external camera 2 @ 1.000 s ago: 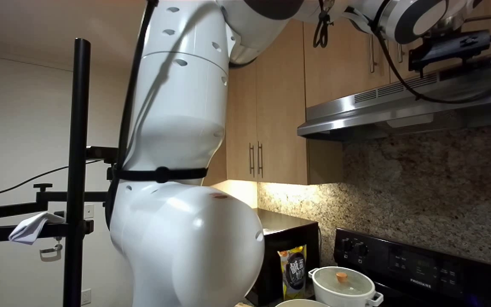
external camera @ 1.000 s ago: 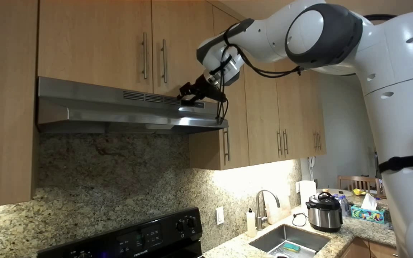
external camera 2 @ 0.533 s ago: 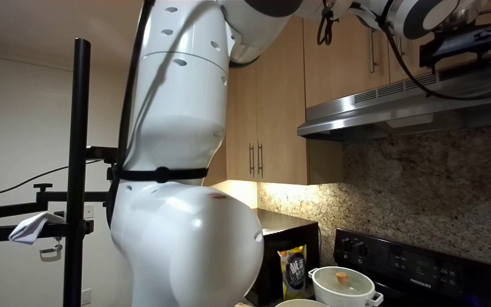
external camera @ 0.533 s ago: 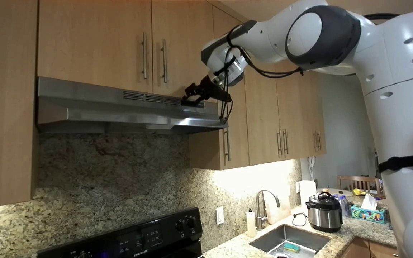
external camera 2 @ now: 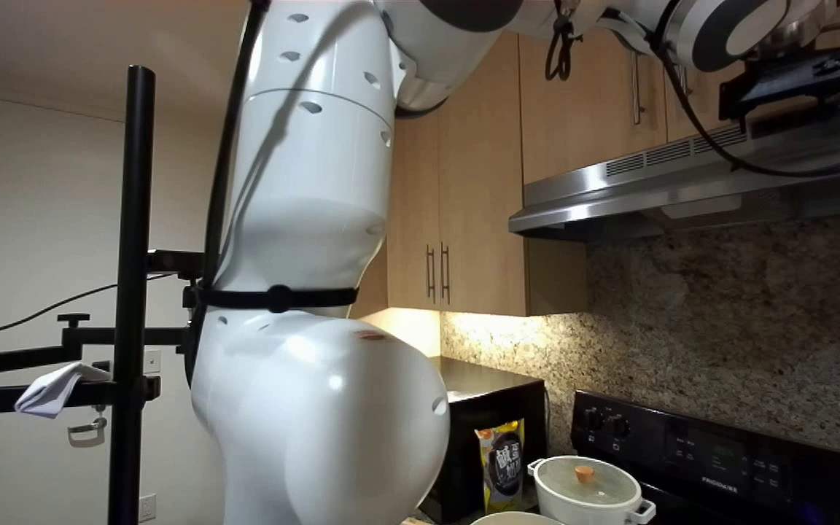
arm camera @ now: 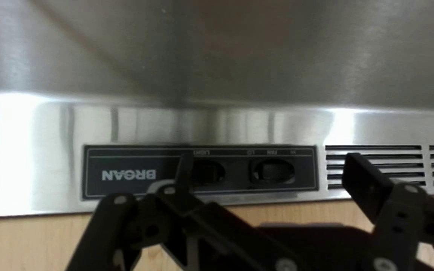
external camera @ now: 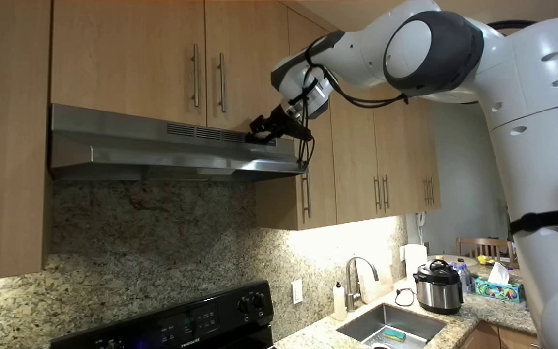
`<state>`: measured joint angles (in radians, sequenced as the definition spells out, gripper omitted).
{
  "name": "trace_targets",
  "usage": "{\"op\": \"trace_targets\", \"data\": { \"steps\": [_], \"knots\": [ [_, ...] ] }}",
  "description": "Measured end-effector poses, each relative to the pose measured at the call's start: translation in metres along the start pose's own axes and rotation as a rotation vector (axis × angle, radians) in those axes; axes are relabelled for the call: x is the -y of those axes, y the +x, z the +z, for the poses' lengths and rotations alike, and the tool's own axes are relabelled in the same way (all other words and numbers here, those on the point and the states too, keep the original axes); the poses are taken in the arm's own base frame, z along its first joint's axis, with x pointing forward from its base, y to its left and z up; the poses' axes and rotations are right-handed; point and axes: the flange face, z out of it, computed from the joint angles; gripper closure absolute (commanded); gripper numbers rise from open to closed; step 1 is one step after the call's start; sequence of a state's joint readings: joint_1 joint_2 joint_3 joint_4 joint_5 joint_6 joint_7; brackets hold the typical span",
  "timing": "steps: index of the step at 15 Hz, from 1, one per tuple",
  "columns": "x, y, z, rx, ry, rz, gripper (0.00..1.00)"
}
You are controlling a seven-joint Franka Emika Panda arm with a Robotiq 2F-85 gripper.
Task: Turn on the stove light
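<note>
At hood panel (arm camera: pixel 236 171): hand (arm camera: pixel 269 162), fingers apart, one partly hiding light switch (arm camera: pixel 209 172); vents (arm camera: pixel 406 166) beside.

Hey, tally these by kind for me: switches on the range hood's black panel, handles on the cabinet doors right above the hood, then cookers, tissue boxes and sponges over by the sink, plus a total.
Switches: 2, light switch and fan switch
Cabinet handles: 2
Cooker: 1
Tissue box: 1
Sponge: 1
Total: 7
</note>
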<state>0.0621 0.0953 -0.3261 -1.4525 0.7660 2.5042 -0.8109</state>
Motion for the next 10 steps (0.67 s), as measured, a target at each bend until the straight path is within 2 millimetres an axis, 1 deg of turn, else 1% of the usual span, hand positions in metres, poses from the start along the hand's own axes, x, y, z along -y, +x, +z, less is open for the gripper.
{"op": "trace_targets", "data": {
  "steps": [10],
  "knots": [
    [0.0047,0.0045,-0.0002,0.005,0.020,-0.007,0.00]
  ]
}}
